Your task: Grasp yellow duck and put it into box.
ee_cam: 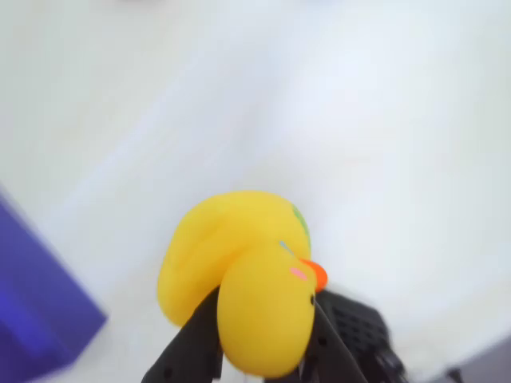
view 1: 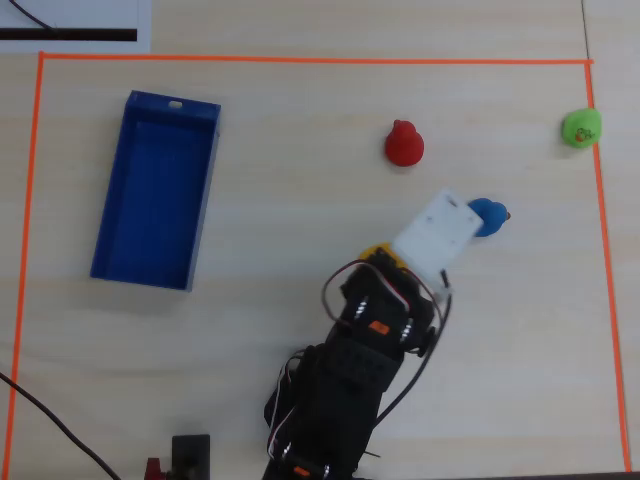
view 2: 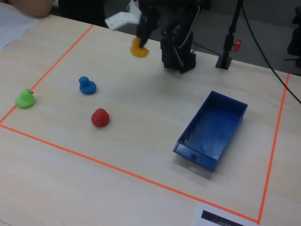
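Pale wood-grain tabletop (view 1: 300,330), w/ an orange tape line (view 1: 300,59) marking a rectangle near its edges, carried everything.

Much was hidden in the overhead view: the white wrist block and black arm (view 1: 350,390) covered the gripper, so the yellow duck (view 1: 377,251) showed only as a sliver at the block's lower-left edge, and the blue duck (view 1: 489,215) was partly cut off by the block's upper-right corner. Wrist view was blurred; the box appeared there only as a smeared blue corner (ee_cam: 32,303) at the left edge, and the lower part of the fingers ran out of frame. Fixed view cropped the arm's top.

Gripper (ee_cam: 263,351) was clamped on the yellow duck (ee_cam: 247,279): two black fingers (ee_cam: 196,339) pressed its head from both sides, orange beak pointing right in the wrist view, body bulging above the fingers. Fixed view showed the yellow duck (view 2: 138,49) held clear above the tabletop, near the far edge and just beside the arm's base.

Box (view 1: 155,190), a long blue tray w/ low walls, lay near the left tape edge in the overhead view, well apart from the gripper, w/ nothing seen inside it. Red duck (view 1: 404,144) sat between box and right edge; green duck (view 1: 581,127) rested on the right tape line near the top-right corner.
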You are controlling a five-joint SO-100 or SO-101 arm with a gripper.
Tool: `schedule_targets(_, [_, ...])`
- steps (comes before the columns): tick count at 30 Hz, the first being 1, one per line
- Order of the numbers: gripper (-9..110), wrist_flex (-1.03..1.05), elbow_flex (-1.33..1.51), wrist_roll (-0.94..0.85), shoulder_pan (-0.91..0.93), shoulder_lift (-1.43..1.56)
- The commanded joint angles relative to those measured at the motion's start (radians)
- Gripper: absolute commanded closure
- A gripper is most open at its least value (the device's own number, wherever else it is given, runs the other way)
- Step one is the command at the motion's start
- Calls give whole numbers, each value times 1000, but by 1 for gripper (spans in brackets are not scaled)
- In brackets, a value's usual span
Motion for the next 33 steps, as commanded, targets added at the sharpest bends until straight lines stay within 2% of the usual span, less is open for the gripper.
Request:
schedule_targets(1, [101,18,-5,81,-405,21])
schedule_targets(10, [101,17,34,167,-831,-40])
schedule_targets(15, [101,5,-12,250,-999,-137])
schedule_targets(26, [101,-41,-598,264,-1135,-692])
schedule_targets(33, [101,-127,-724,244,-1143,-907])
